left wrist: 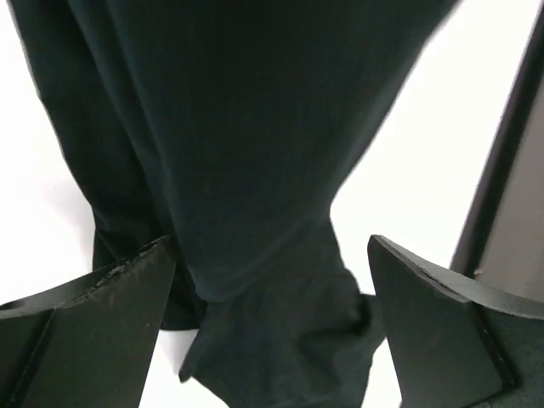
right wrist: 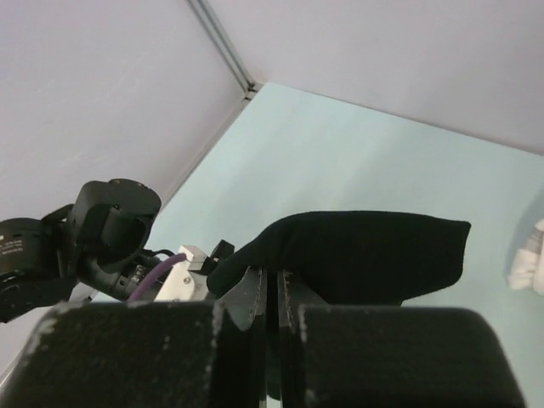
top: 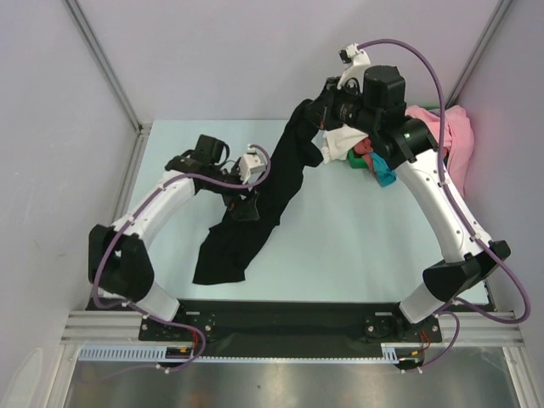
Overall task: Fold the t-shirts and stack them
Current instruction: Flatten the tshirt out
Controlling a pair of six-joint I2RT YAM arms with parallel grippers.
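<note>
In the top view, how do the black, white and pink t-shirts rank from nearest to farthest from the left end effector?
1. black t-shirt, at the left end effector, mid-table.
2. white t-shirt, farther right, beside the right arm.
3. pink t-shirt, far right corner.

Shirt (top: 274,178) hung from right gripper (top: 316,109) at back centre, lower end on table (top: 357,246) at front left. Left gripper (top: 247,207) at shirt's left edge, mid-length, cloth between its fingers. Pile (top: 444,127) at back right, behind right arm (top: 442,204).
</note>
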